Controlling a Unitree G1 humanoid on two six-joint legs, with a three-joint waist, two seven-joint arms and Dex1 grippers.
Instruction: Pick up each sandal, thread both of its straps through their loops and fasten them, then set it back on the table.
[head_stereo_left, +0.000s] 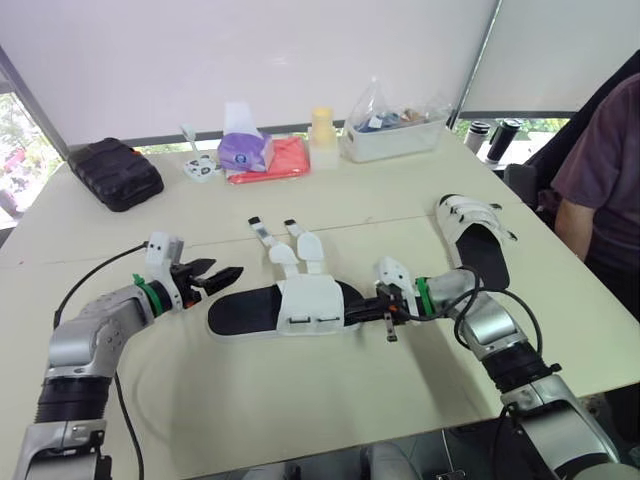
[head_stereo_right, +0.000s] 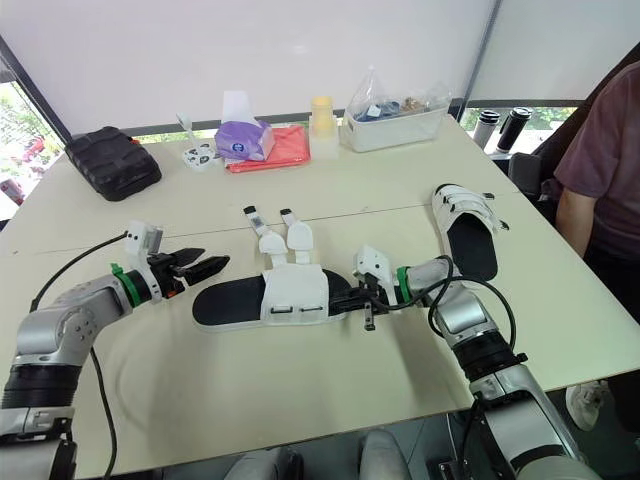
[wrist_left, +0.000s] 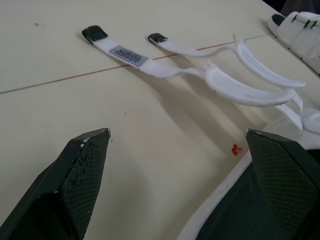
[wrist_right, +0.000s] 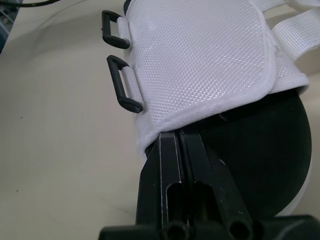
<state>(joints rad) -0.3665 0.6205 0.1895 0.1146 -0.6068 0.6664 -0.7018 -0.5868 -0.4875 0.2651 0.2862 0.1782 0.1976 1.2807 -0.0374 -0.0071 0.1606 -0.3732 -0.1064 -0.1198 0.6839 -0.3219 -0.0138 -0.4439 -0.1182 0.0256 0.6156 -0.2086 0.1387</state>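
One sandal (head_stereo_left: 300, 305) with a black footbed and a white upper lies flat mid-table. Its two straps (head_stereo_left: 275, 240) are undone and trail away across the table, also seen in the left wrist view as straps (wrist_left: 165, 70). My left gripper (head_stereo_left: 222, 272) is open just off the sandal's left end, the sole's rim (wrist_left: 215, 210) beside its fingers. My right gripper (head_stereo_left: 378, 312) is shut at the sandal's right end, its tips pinched at the edge of the white upper (wrist_right: 200, 65) beside the two black loops (wrist_right: 122, 85). A second sandal (head_stereo_left: 475, 235) with fastened straps lies at the right.
Along the far side stand a black case (head_stereo_left: 115, 172), a tissue pack (head_stereo_left: 243, 150), a red pouch (head_stereo_left: 275, 160), a yellow cup (head_stereo_left: 322, 130) and a clear bin (head_stereo_left: 392, 130). A person (head_stereo_left: 600, 170) sits at the table's right edge near two bottles (head_stereo_left: 495, 140).
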